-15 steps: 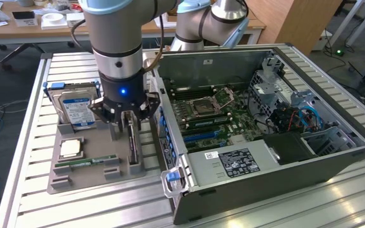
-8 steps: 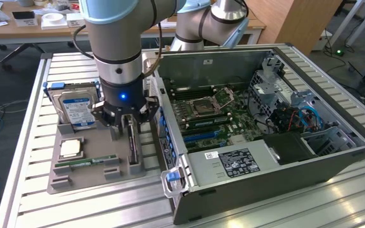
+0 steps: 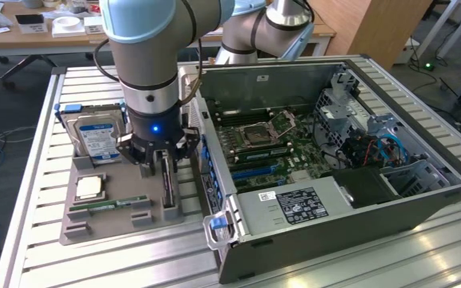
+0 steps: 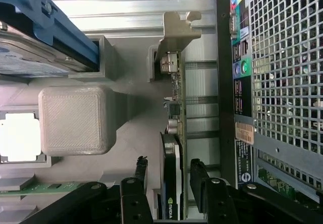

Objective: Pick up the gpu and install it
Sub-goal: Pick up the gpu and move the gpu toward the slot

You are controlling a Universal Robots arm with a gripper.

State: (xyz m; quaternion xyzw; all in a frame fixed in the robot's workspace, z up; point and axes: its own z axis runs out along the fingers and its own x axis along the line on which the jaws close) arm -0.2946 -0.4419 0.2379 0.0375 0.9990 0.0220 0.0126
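My claw [image 3: 164, 161] hangs partly open astride the thin, black, edge-on gpu [image 3: 167, 187], gripping nothing. It stands slotted in the grey plastic tray [image 3: 94, 225], lower left of the exterior frame, its upper end hidden behind my fingers [image 4: 142, 166].

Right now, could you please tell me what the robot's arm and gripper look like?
The arm is a thick silver-grey tube with pale blue joint caps. Its wrist section is black, with a small blue light. A black cable loops beside it. The gripper is black, and its fingers are jointed black links held by round bolts.
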